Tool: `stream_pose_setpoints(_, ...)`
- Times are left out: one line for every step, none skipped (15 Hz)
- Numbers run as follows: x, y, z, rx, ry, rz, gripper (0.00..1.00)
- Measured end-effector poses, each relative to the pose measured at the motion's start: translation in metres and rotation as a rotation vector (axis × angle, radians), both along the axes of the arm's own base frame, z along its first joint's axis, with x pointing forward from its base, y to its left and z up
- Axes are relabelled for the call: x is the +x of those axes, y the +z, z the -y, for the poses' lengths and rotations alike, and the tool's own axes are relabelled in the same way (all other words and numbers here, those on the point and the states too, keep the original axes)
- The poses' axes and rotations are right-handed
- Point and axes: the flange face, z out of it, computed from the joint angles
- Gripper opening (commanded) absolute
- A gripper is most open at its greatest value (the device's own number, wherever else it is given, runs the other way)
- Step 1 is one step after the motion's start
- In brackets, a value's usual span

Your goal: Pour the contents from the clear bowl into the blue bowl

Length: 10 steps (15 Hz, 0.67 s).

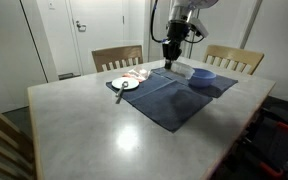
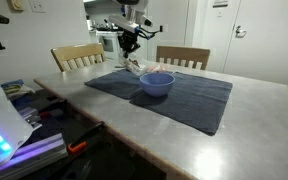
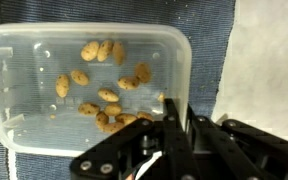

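In an exterior view, the clear bowl is very hard to see. It is only a pale spot against the dark blue cloth, held in the gripper. The top of the arm is cut off by the picture's edge. The arm hangs straight down over the far side of the cloth. The blue bowl sits on the cloth, just beside the gripper. A white plate sits at a corner of the cloth, well apart from the blue bowl.

In an exterior view, the gripper is small and dark, over the far edge of the cloth. The clear bowl in its grip is a faint, pale shape. The blue bowl stands on the cloth, close by.

In the wrist view, the clear bowl lies over the cloth. The gripper hides its near edge. Little brown bits lie inside. The gripper is pinched tight on the bowl's rim near a corner. I cannot tell if the bowl is lifted off the cloth.
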Motion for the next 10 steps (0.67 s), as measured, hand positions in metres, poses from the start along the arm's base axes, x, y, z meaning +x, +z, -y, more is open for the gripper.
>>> stream_pose_setpoints(-0.001, 0.000, 0.000, 0.015, 0.010, 0.006, 0.02)
stream_pose_setpoints(-0.003, 0.000, 0.001, 0.028, 0.019, 0.013, 0.02)
stream_pose_setpoints(-0.004, 0.001, 0.002, 0.039, 0.027, 0.019, 0.02)
stream_pose_setpoints(-0.006, 0.001, 0.003, 0.046, 0.034, 0.025, 0.02)
stream_pose_setpoints(-0.008, 0.003, 0.005, 0.050, 0.042, 0.031, 0.02)
stream_pose_setpoints(-0.009, 0.004, 0.007, 0.053, 0.049, 0.036, 0.02)
stream_pose_setpoints(-0.011, 0.006, 0.008, 0.055, 0.054, 0.042, 0.02)
stream_pose_setpoints(-0.013, 0.009, 0.010, 0.055, 0.060, 0.049, 0.02)
stream_pose_setpoints(-0.014, 0.011, 0.012, 0.054, 0.063, 0.054, 0.02)
stream_pose_setpoints(-0.016, 0.015, 0.014, 0.053, 0.065, 0.061, 0.02)
